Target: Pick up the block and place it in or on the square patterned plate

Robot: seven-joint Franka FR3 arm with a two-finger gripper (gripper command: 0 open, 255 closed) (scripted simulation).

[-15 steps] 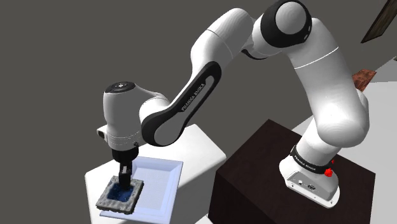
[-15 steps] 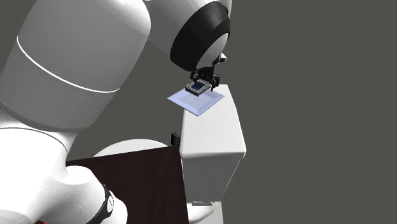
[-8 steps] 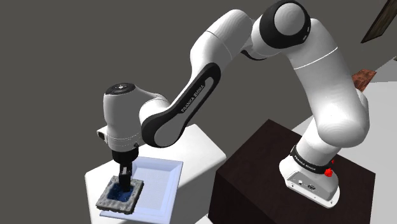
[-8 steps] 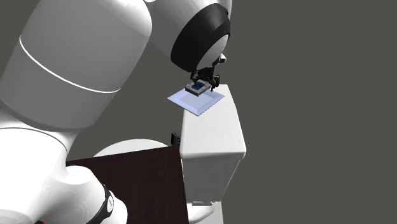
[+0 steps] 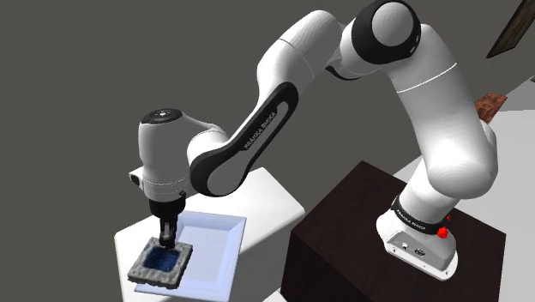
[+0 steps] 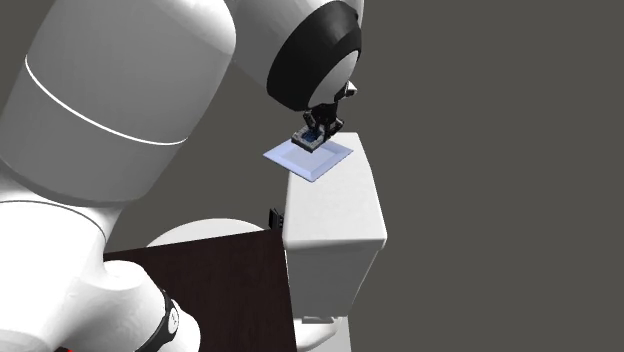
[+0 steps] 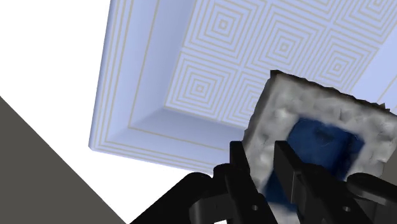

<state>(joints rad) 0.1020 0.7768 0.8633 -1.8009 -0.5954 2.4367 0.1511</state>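
Gripper [image 7: 261, 162] pinches the block [image 7: 321, 143] by its rough grey rim wall, with one finger [image 7: 239, 167] outside and the other in the dark blue hollow. The block is over one corner of the square plate [image 7: 127, 95], overlapping the plate's rim. Cannot tell whether it rests on the plate or hangs just clear. The plate is pale blue with a concentric-square pattern and lies at the white table's [image 5: 276, 199] end away from the dark brown stand [image 5: 343, 232].
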